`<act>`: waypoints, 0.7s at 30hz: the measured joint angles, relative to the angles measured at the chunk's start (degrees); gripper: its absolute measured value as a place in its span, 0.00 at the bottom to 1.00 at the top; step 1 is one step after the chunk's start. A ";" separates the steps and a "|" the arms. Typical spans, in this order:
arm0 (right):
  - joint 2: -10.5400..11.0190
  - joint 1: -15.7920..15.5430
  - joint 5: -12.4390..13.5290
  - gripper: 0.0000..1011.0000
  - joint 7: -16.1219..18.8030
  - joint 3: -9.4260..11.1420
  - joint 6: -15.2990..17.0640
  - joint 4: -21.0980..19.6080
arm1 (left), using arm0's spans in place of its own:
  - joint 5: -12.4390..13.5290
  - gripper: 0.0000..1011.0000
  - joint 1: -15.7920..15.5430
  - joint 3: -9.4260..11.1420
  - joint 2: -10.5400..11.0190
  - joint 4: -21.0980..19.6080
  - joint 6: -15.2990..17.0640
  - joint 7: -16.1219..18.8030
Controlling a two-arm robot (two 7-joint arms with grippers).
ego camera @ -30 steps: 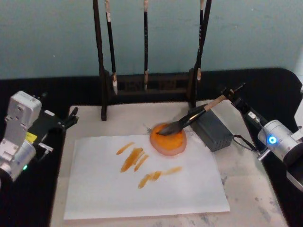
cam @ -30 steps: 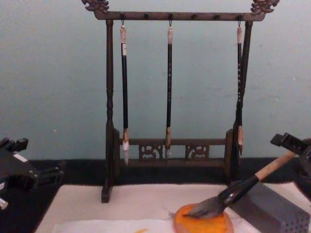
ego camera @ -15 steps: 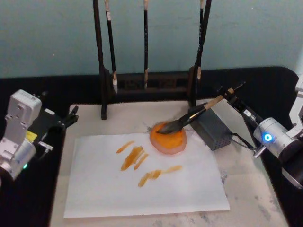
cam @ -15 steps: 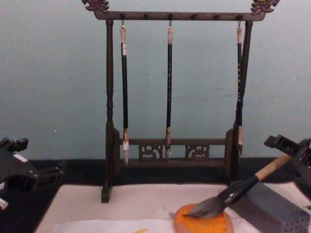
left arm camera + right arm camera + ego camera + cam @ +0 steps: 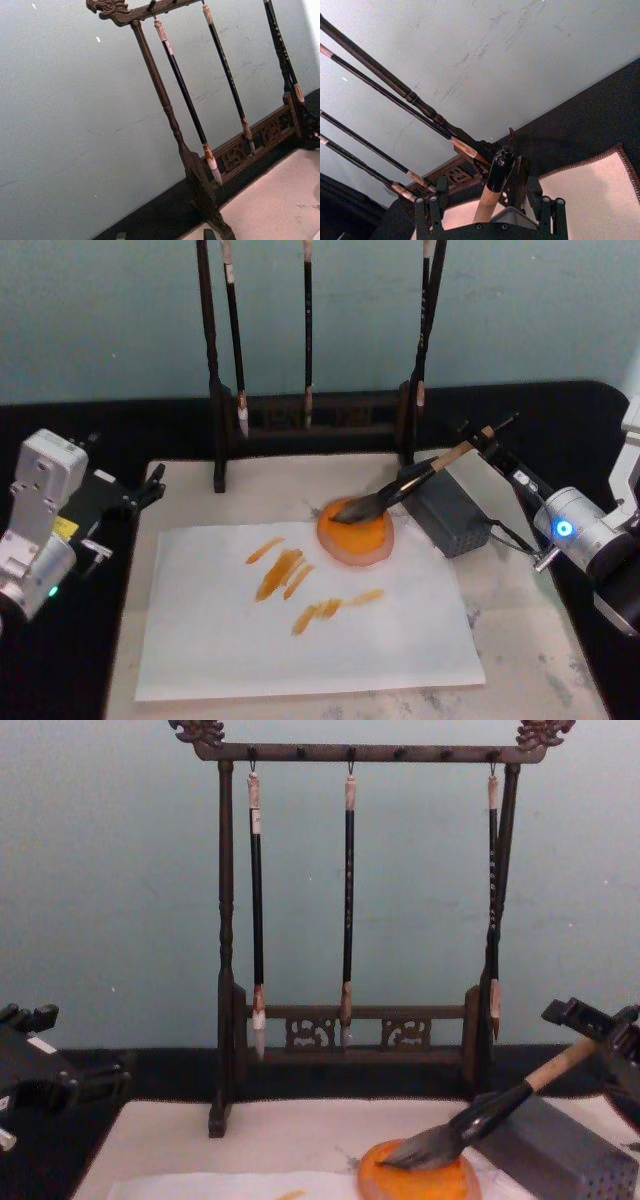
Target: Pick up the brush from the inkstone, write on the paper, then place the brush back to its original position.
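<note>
Head view: we see the right gripper [image 5: 488, 432] behind the grey block [image 5: 452, 518], its fingers spread wide on either side of the black end of the brush [image 5: 400, 492], clear of it. The bristles lie in the orange inkstone [image 5: 358, 548] and the handle leans on the block. Orange strokes mark the paper [image 5: 300, 640]. The left gripper [image 5: 150, 485] sits parked at the table's left edge, fingers apart and empty.

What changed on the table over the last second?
The right hand edged slightly toward the robot's left, its open fingers either side of the handle end of the brush. I see nothing gripped or let go. The bristles stay in the inkstone. The left hand and the paper are unchanged.
</note>
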 joint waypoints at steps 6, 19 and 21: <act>0.02 -0.09 -0.01 0.99 -0.05 0.03 0.03 -0.13 | 0.00 0.99 0.00 0.00 0.00 0.00 0.00 0.00; 0.07 -0.19 -0.03 0.64 -0.12 0.10 0.10 -0.29 | 0.00 0.99 0.00 0.00 0.00 0.00 0.00 0.00; 0.07 -0.19 -0.03 0.60 -0.13 0.10 0.11 -0.30 | 0.00 0.99 0.00 0.00 0.00 0.00 0.00 0.00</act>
